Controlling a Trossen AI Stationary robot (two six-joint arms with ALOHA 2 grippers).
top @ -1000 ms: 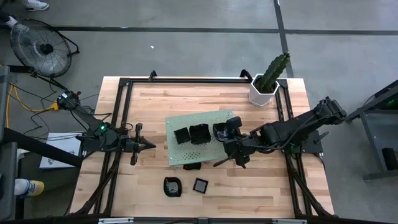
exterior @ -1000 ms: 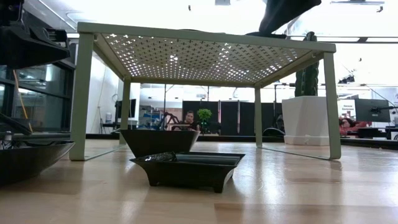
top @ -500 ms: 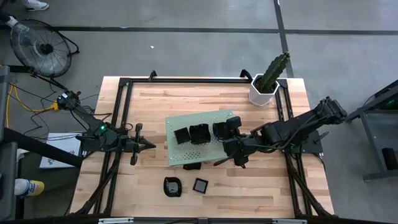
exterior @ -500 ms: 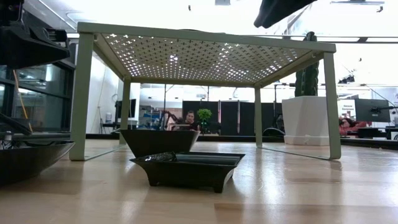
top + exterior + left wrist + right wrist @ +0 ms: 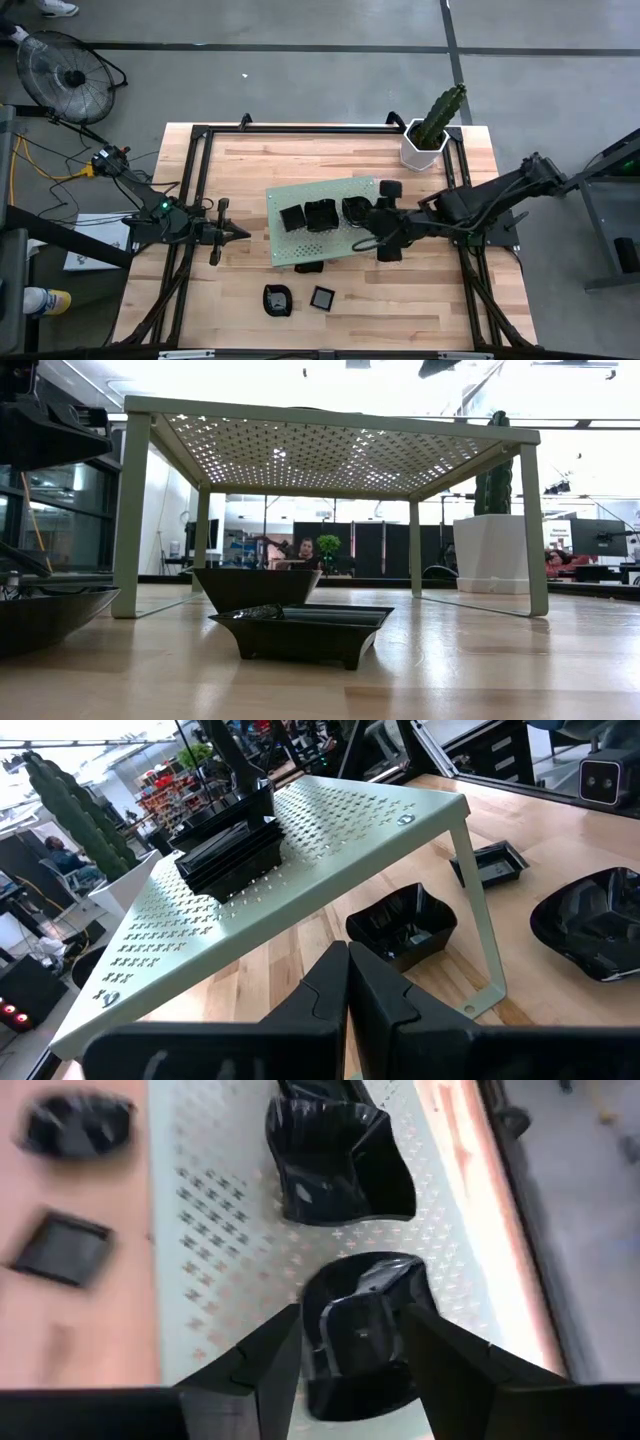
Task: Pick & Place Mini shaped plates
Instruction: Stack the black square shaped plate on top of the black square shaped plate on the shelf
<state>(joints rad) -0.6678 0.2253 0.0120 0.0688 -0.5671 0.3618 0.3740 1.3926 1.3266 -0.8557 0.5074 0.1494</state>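
Mini shaped plates (image 5: pixel 320 215), green perforated board (image 5: pixel 290 250), wooden table (image 5: pixel 300 160)

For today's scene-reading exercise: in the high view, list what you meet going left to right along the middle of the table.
left gripper → green perforated board → black dish stack → second black stack → round black dish → right gripper

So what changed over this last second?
The right tool rose straight up, still over the green board, and almost out of the low view. Its fingers are open, above a plate left on the board. The left tool, the stacked plates and the plates on the table didn't move.
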